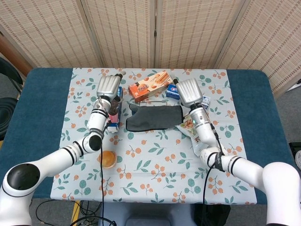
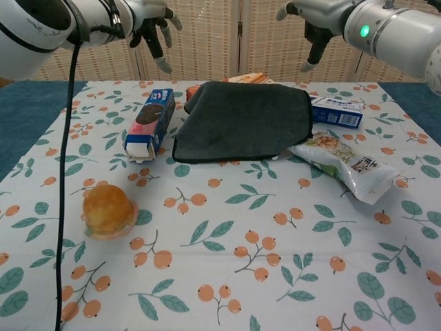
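Staged lab, folding screens (image 1: pixel 155 33), tablecloth (image 1: pixel 150 165)
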Tool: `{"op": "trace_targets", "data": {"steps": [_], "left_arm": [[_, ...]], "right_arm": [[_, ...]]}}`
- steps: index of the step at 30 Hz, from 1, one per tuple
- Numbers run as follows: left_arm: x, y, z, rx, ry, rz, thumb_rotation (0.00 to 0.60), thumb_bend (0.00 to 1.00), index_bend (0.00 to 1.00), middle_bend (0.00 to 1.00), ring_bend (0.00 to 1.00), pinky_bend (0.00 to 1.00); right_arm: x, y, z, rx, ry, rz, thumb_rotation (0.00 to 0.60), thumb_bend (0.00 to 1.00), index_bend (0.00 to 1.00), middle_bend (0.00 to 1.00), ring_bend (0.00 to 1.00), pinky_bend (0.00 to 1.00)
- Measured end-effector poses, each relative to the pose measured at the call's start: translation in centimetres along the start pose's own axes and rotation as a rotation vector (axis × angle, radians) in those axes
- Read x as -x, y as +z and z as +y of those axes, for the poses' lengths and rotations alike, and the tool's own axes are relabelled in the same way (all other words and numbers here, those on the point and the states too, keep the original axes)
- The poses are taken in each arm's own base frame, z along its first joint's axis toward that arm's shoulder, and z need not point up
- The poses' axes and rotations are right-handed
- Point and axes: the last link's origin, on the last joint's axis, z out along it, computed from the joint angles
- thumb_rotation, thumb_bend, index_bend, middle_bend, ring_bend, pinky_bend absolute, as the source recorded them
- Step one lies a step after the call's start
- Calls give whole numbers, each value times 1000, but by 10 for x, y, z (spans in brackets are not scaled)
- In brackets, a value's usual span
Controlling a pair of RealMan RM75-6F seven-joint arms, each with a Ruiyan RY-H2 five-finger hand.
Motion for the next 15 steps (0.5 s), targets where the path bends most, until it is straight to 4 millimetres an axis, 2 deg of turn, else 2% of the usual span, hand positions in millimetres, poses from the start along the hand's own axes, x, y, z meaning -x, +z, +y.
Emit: {"op": "trace_targets", "data": {"steps": [5, 8, 11, 12, 15], "left_arm": [[-3, -3, -7, -15, -20, 14, 600, 73, 46, 95, 105, 365], [-6, -6, -15, -26, -38, 20, 600, 73, 59, 95, 104, 356], [-8, -11, -25, -36, -61, 21, 600, 72, 88, 95, 106, 356], [-8, -14, -30, -42, -70, 20, 600, 73, 95, 95, 107, 356], [-8, -23, -45, -59, -98, 20, 600, 105, 122, 95, 115, 356]], "right_arm": [[-6, -3, 2, 1, -3, 9, 600, 19, 0, 837, 883, 1000], [-9, -8, 9, 5, -6, 15, 600, 30, 0, 789, 838, 1000], [-12, -15, 19, 10, -6, 18, 600, 149, 40, 750, 801, 1000], [-13, -19, 23, 11, -4, 18, 600, 212, 104, 742, 794, 1000], [-15, -31, 36, 11, 7, 17, 600, 318, 253, 728, 767, 1000]]}}
